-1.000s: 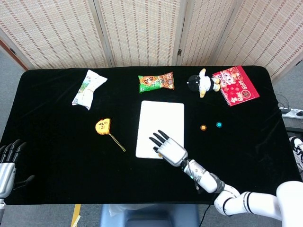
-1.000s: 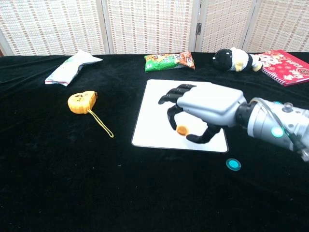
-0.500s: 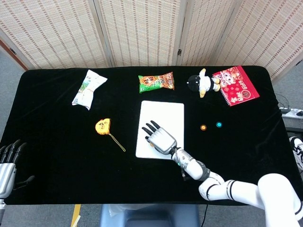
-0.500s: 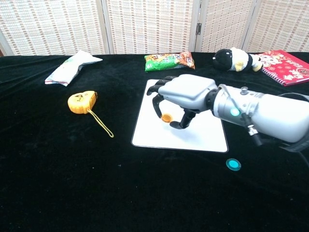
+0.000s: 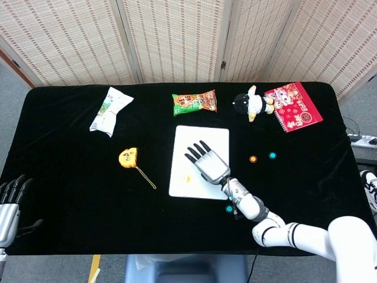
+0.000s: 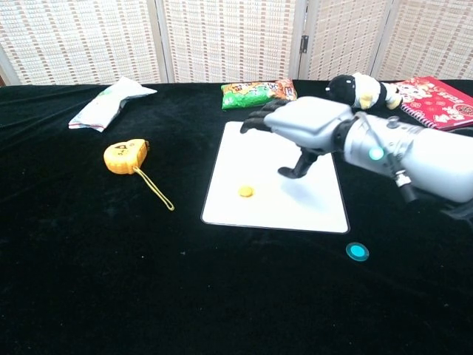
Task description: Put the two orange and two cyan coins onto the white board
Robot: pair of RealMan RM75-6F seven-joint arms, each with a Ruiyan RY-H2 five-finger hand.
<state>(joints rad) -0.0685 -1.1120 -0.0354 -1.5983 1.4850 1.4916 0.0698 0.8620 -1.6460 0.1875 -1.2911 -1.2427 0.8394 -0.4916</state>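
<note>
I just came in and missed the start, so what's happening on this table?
The robot is moving coins onto the white board. One orange coin lies on the board, and the right hand hovers above the board with fingers apart, holding nothing. A second orange coin and a cyan coin sit on the black cloth right of the board, another cyan coin near the board's front corner. The left hand rests idle at the table's edge.

My table (image 5: 70, 194), draped in black cloth

On it I see the white board (image 5: 200, 141) mid-frame, snack bag (image 5: 195, 102), white packet (image 5: 109, 109), plush toy (image 5: 251, 104), red notebook (image 5: 293, 106), yellow tape measure (image 5: 128, 157), loose coins right.
</note>
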